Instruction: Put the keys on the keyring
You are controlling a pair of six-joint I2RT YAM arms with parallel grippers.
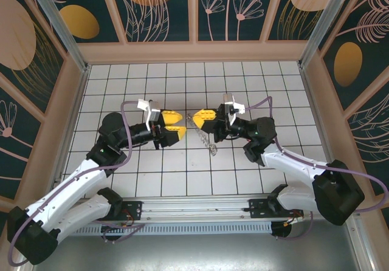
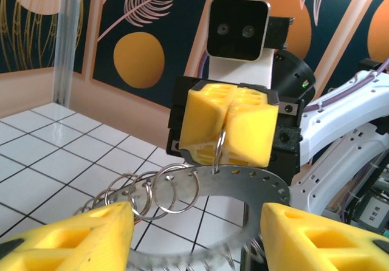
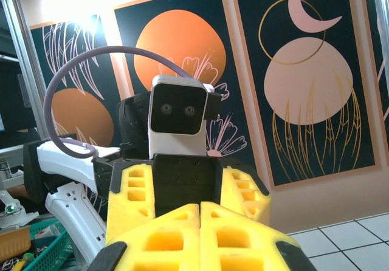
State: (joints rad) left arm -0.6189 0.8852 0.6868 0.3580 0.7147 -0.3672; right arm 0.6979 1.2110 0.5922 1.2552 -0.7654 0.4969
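- Left wrist view: right gripper (image 2: 226,131) pinching a wire loop (image 2: 219,150) of the flat perforated silvery keyring (image 2: 255,183).
- Facing it, left gripper (image 2: 194,234) stands spread, yellow fingers (image 2: 79,234) apart.

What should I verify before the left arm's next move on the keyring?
1. Right gripper shut on the keyring: ok, its fingers pinch a thin wire loop at the rim.
2. Left gripper open: ok, fingers apart and closed on nothing.
3. Key ready to thread: cannot tell.
4. Keyring hanging free of the table: ok, in the left wrist view it dangles well above the tiles.
5. The two grippers apart: ok, a narrow gap between them in the top view.
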